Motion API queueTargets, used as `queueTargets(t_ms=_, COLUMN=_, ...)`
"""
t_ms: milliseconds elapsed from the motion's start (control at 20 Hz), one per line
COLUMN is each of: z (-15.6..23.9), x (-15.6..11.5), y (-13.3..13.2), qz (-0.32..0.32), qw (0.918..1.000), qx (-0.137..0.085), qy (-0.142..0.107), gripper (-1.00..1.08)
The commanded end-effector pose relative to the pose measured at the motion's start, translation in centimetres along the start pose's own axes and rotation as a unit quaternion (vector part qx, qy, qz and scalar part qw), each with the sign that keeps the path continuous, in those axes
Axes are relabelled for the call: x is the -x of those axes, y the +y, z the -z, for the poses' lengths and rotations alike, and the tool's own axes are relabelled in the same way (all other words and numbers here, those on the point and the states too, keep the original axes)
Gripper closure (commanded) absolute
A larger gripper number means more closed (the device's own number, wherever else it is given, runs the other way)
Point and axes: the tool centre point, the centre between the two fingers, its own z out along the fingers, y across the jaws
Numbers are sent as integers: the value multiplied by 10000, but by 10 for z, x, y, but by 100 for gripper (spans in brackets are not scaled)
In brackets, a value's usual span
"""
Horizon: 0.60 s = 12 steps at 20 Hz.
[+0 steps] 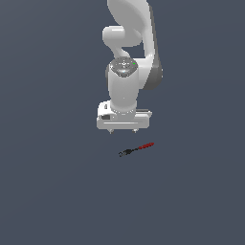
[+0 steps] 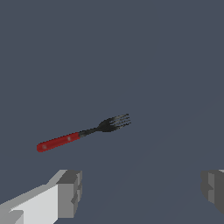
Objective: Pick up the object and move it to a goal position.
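While the small fork with the red handle and dark, silvery tines [image 1: 137, 149] is lying flat on the plain grey-blue floor [image 1: 52, 191], nothing is touching it. In the exterior view it is sitting at about five o'clock from the white arm's gripper [image 1: 123, 130], near it but apart, with the handle pointing toward two o'clock and the tines toward eight o'clock. In the wrist view the fork [image 2: 83, 133] is resting beyond the two grey fingertip pads [image 2: 70, 192], which are standing wide apart with nothing between them.

From here the likeliest trouble appears to be the thinness of the fork: it is lying so low that the pads may be closing above it, or striking the floor first. A descent that is not centred over the handle could be nudging the fork aside or pivoting it. Gripping near the tines would probably be letting it tilt and slip during the carry. No goal marker is showing in either view.
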Motion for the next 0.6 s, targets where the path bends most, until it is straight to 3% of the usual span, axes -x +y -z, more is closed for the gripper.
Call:
queueTargets(t_ms=0, z=-3, x=0, y=-2, qz=-156, qw=9999, qx=-8, qy=-4, gripper=-92)
queueTargets(t_ms=550, z=-24, x=-3, y=-18, qz=-1316, qw=9913, qx=-50, qy=-29, gripper=-92)
